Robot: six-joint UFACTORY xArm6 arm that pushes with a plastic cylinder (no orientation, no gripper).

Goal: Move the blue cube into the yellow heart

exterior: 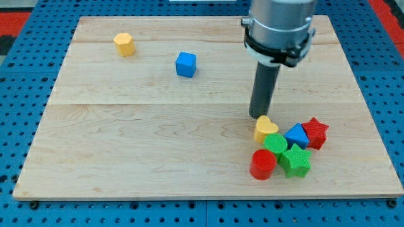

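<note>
The blue cube (185,64) sits alone on the wooden board toward the view's top, left of centre. The yellow heart (265,128) lies at the lower right, at the top-left edge of a tight cluster of blocks. My tip (258,116) rests on the board just above and left of the yellow heart, touching or nearly touching it. The tip is far to the right of and below the blue cube.
The cluster by the heart holds a green round block (275,144), a blue triangular block (296,135), a red star (315,132), a green star (295,160) and a red cylinder (263,164). A yellow hexagonal block (125,44) sits at the top left.
</note>
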